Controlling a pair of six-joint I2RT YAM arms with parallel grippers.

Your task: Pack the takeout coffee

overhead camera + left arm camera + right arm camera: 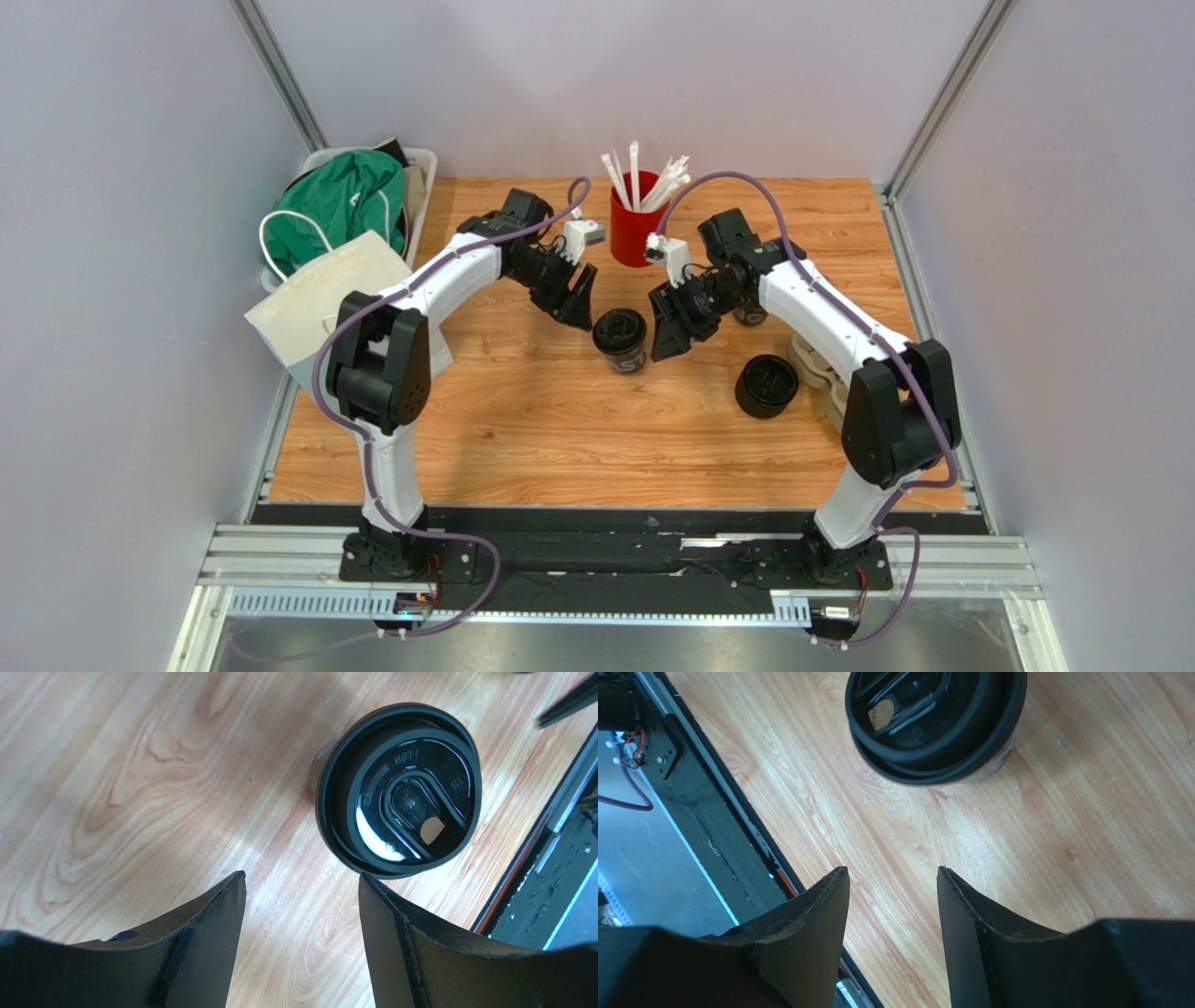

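Cups: one lidded black cup (619,339) upright mid table (533,420), between the two arms' fingertips; second cup (767,385) to its right, just beside the pulp carrier (818,367). Left fingers (210,952) spread, empty, close to the middle cup; right fingers (808,945) also spread, empty.

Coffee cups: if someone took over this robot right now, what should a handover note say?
Left gripper: open, empty, just short of the centre cup.
Right gripper: open, empty, on that cup's other side.
Second cup: on the table beside the carrier, which the right arm partly hides.
Done: nothing packed yet.
Left: lift both cups into the carrier.
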